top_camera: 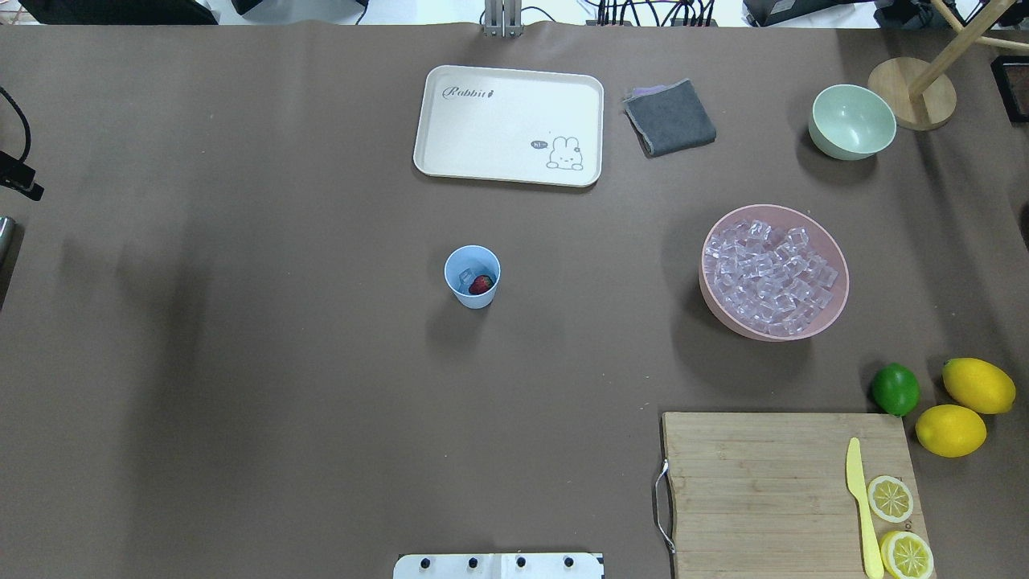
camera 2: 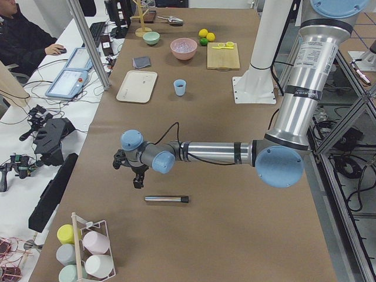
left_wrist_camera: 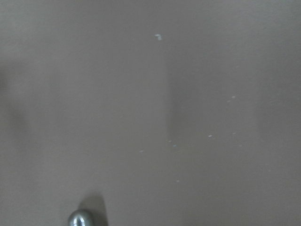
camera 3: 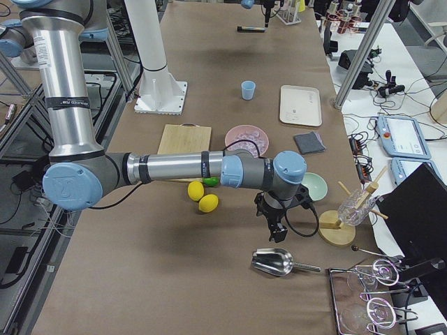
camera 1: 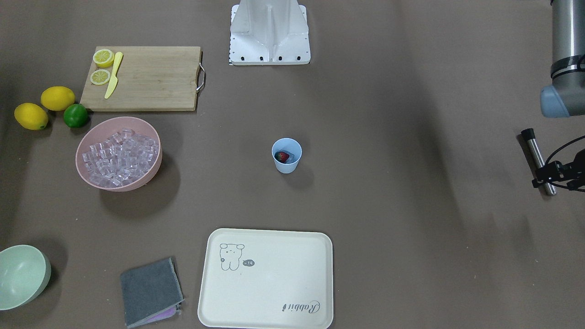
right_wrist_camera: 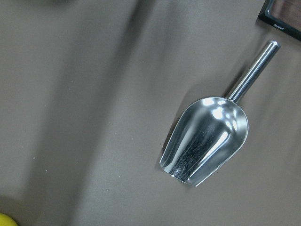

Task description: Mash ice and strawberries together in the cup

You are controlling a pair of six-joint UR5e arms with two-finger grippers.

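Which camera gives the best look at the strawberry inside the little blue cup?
The overhead exterior view: it looks down into the cup, showing the red strawberry beside an ice cube. The front-facing view shows the berry too. Both side views show only the cup's outside; the wrist cameras miss it.

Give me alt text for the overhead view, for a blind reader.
A light-blue cup stands mid-table holding a strawberry and an ice cube. To its right are a pink bowl heaped with ice cubes and a wooden cutting board with lemon slices and a yellow knife; a cream tray lies beyond.
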